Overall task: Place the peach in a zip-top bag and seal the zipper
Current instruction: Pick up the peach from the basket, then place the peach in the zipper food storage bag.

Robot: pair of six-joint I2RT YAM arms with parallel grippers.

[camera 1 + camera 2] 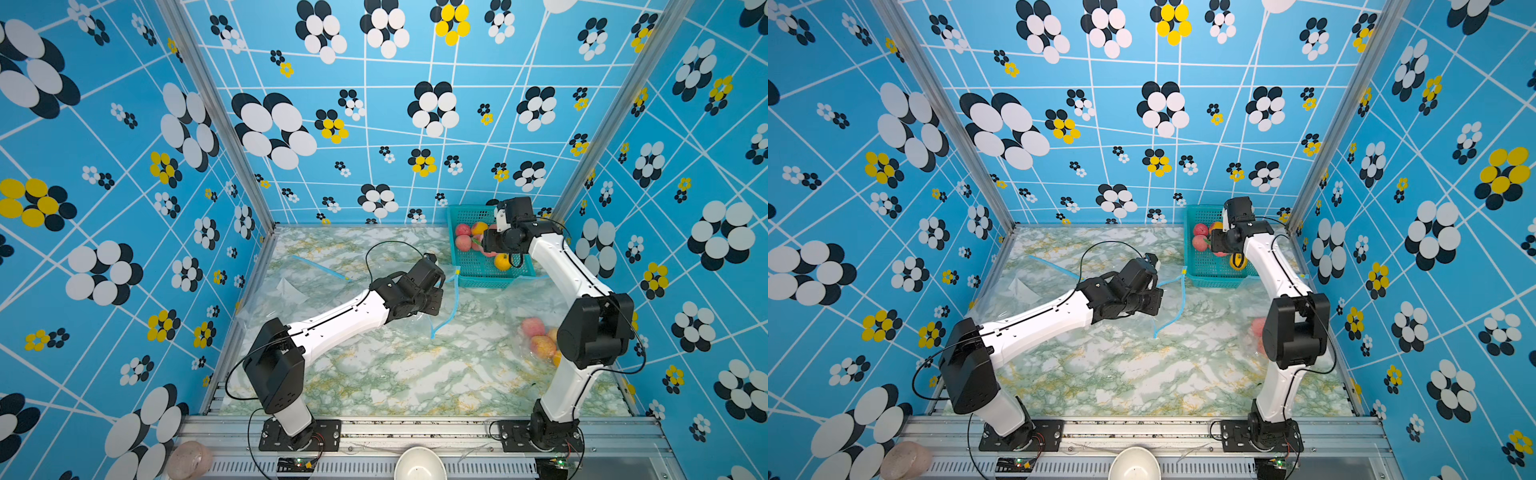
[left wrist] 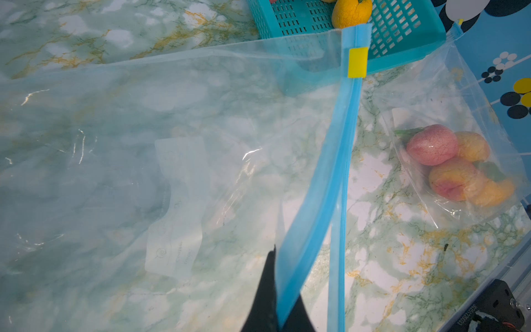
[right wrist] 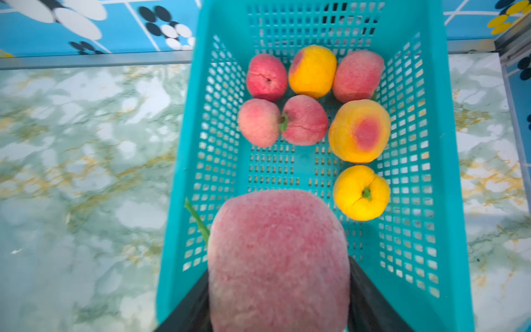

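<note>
Though blurred, peach (image 3: 278, 258) between jaws (touching)

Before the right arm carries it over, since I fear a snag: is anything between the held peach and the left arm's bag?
Only the basket's near wall lies between the peach in the right pincer and the bag, whose zipper strip the left pincer pinches. Past that wall nothing visible blocks it.
</note>
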